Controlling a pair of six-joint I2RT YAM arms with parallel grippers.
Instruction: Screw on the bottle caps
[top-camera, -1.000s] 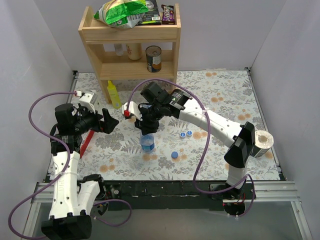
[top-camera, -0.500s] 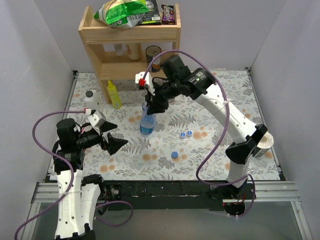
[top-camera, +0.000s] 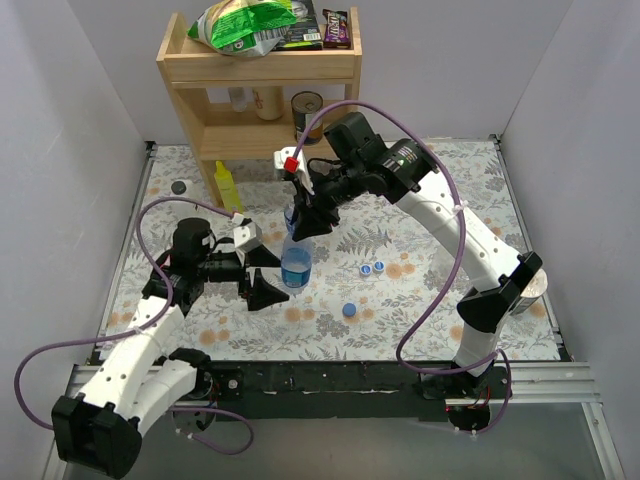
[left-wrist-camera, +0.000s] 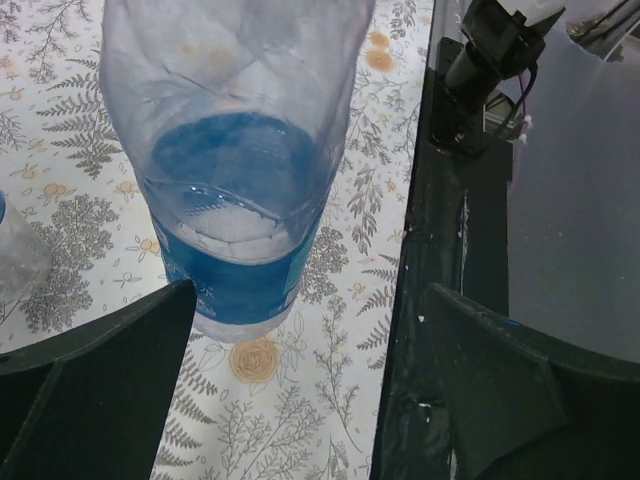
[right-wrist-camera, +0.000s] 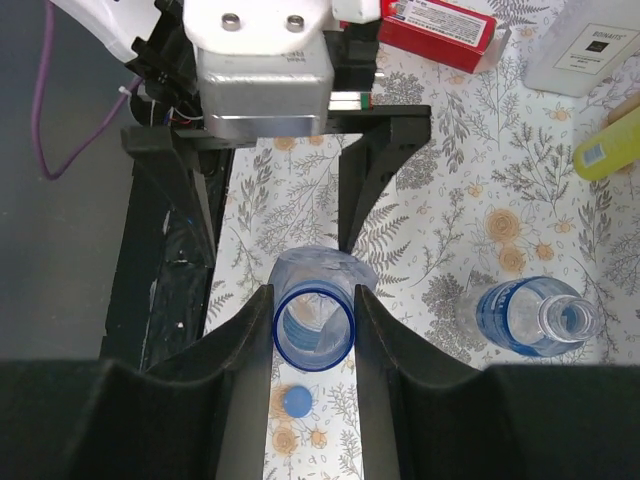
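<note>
Three blue bottle caps (top-camera: 367, 268) are being seen lying loose on the flowered table (top-camera: 470, 160), two just beside each other and one (top-camera: 349, 310) apart, nearer the arm bases; none is being touched by either arm.

One clear bottle (top-camera: 296, 265) with a blue label band is being gripped at its open, blue-ringed neck by the right claw (top-camera: 305, 222); its fingers (right-wrist-camera: 245, 350) are being pressed against both sides of the neck, drawn in narrow; the bottle is being held near the middle of the table, and its base is being held clear of the table.

The left claw (top-camera: 268, 275) is being held spread as wide as it goes, with nothing in its grasp; its two dark fingers (left-wrist-camera: 100, 390) are being held just short of the bottle's lower, labelled part, apart from the plastic.

A second bottle (right-wrist-camera: 530, 318), also uncapped and blue-banded, is being shown by the right wrist view standing on the table just beside the gripped one; a yellow bottle (top-camera: 228, 187) is being seen farther off, next to the wooden shelf (top-camera: 258, 70).
</note>
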